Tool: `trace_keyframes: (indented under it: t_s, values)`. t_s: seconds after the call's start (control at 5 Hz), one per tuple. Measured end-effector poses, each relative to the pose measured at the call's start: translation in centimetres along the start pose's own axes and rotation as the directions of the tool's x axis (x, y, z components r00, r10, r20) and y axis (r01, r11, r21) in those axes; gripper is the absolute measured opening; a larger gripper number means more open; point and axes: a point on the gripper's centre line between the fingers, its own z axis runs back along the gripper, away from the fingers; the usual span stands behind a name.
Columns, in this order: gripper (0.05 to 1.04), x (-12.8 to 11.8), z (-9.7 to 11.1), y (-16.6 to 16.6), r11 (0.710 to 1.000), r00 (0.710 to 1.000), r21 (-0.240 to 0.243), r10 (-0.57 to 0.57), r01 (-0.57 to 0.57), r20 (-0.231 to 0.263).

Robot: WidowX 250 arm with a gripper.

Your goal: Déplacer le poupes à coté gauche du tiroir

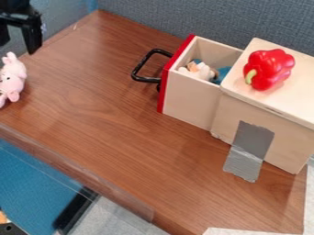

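"Pink plush toy (pixel 12 80), where's it at?"

"On the wooden surface (pixel 110 98), near the gripper (pixel 17 45), just below it in the view. No contact that I can make out."

"Gripper state?"

"Open, fingers spread, nothing between them."

"So how far along are we?"

"Looks mostly or fully done for this one. The toy's out on the drawer's left side as the camera sees it, handle side, well apart from the open drawer (pixel 193 94), which is across the surface, right of the gripper. Can't tell from this if it was just let go or is about to be picked."

"Anything left?"

"Maybe. There's a small white and brown toy (pixel 201 71) inside the drawer, with something blue (pixel 222 74) by it, both well off to the gripper's right. If the task means more than one doll, that one's not moved. If only the pink one counts, I'd say just clear the arm, unless it should sit closer to the drawer."
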Motion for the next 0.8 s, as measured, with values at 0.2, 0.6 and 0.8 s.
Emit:
trace_keyframes:
  t_s: [0.2,0.6,0.8]
  values:
    - [1.001,-0.3,-2.6,1.0,1.000,0.999,0.022,0.009,-0.008,-0.046]
    - [0.954,-2.2,-6.4,1.7,0.997,0.984,0.075,-0.006,0.019,-0.178]
    - [0.673,-2.3,-6.7,1.5,0.998,0.984,0.067,0.002,0.010,-0.180]
